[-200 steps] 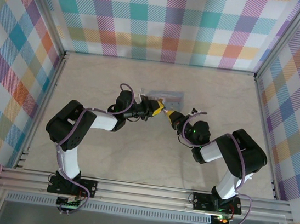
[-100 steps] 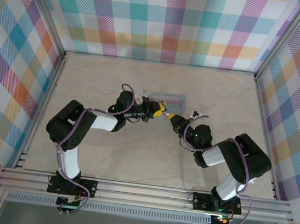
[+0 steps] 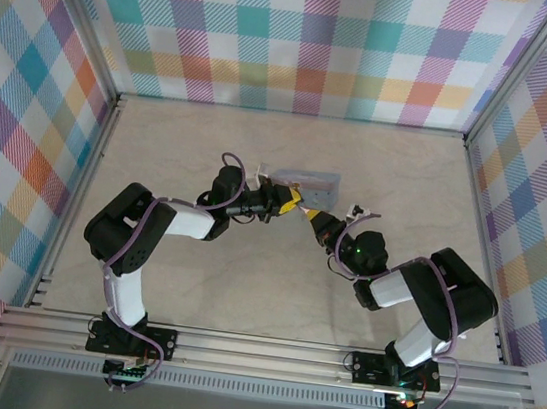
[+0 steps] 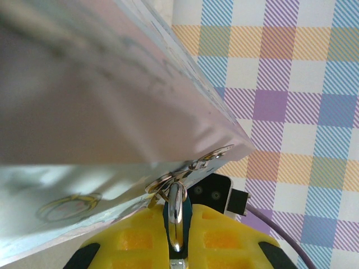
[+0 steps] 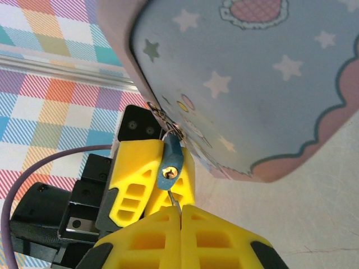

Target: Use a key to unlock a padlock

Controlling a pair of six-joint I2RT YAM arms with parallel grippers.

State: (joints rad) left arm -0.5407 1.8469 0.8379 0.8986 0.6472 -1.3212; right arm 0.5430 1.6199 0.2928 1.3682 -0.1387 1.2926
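Plaid walls (image 3: pixel 315 39), beige table (image 3: pixel 242 291) | padlock (image 5: pixel 170 162) x1, hanging at tin (image 5: pixel 252 84) corner mid-table, clamped in left gripper (image 4: pixel 178 227) | key (image 5: pixel 174 199) x1, pinched by closed right gripper (image 5: pixel 180 217), tip at keyhole | tin x1 looms directly behind both grippers

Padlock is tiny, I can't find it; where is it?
Right wrist view, centre: the padlock hangs at the tin's corner, held by the left gripper.

Small blue padlock (image 5: pixel 170 161) with a brass keyhole hangs by its shackle from the tin (image 5: pixel 252 84) clasp; thin grey key (image 5: pixel 174 203) at its six o'clock, tip at the keyhole.
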